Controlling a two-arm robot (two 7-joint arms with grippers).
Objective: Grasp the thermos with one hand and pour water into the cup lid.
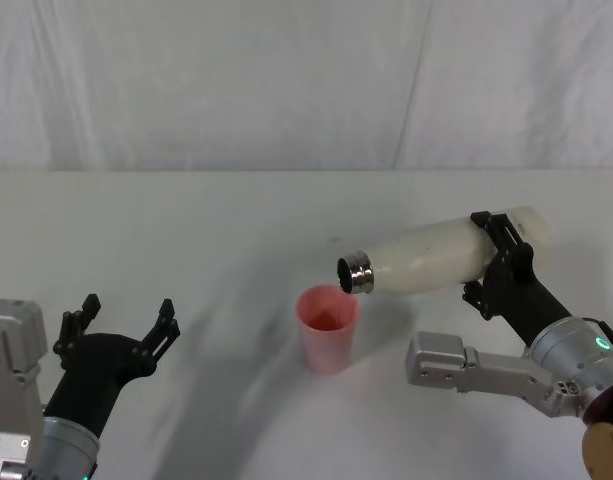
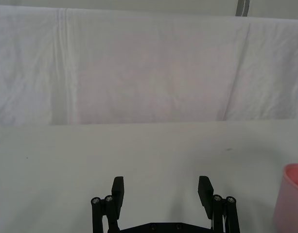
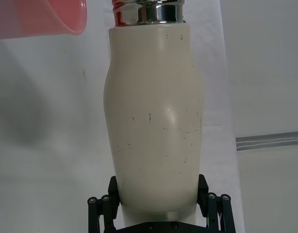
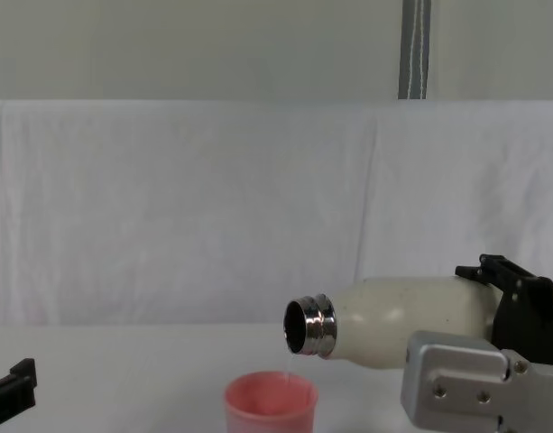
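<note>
The tall cream-white matte cylindrical thermos (image 1: 446, 257) with a shiny threaded steel neck is held off the white-covered desk (image 1: 216, 230), tipped almost level, its open mouth pointing toward the robot's left and slightly down. The right end effector (image 1: 501, 262) is clamped across the thermos near its base end, one black finger over the top of the body and the other under it; in the right wrist view the thermos (image 3: 156, 131) runs straight out from the right end effector (image 3: 158, 196), whose fingers press against both sides of the rounded base. The steel mouth sits just above and a little to the right of the rim of the small salmon-pink plastic cup lid (image 1: 328, 328), which stands upright on the desk near the middle, open end up. From the chest view the neck of the thermos (image 4: 393, 320) hangs clear over the cup lid (image 4: 271, 404) without touching it, and a thin streak seems to run from the mouth down to the cup, though it is too faint to be sure. The left end effector (image 1: 119, 325) rests low at the robot's left, well apart from the cup lid, its black fingers spread with nothing between them; the left wrist view shows the left end effector (image 2: 162, 191) the same way, with the pink cup lid (image 2: 290, 199) off to one side.
</note>
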